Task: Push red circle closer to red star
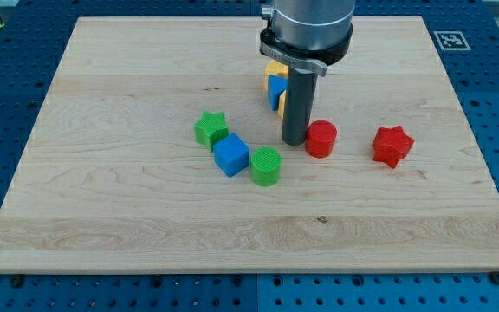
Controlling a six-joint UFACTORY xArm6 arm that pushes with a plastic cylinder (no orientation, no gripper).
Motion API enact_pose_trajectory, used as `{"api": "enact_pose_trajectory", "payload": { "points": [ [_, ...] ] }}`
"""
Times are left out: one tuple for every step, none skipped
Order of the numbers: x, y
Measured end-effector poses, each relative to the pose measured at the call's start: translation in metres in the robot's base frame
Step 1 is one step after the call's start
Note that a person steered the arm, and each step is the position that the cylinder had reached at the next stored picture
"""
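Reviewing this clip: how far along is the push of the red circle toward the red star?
Done: my tip is set at the red circle, on its side toward the view's left, touching or nearly so. In hand: that places it to push toward the view's right, where the red star lies. Left: a clear stretch of board separates circle and star, so the closing push remains.

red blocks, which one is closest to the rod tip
The red circle: it sits right beside my tip, on the tip's right in the view. The red star lies farther toward the view's right, with bare board between it and the circle.
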State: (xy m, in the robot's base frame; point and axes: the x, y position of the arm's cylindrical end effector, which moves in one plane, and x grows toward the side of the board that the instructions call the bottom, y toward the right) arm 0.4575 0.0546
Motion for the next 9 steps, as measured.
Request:
{"api": "enact_pose_trajectory", "payload": {
  "points": [
    [0.014,0.016],
    [0.014,0.035],
    [0.022,0.050],
    [0.024,0.054],
    [0.024,0.054],
    [0.002,0.054],
    [0.002,0.057],
    [-0.023,0.060],
    [-0.033,0.063]
  ]
}}
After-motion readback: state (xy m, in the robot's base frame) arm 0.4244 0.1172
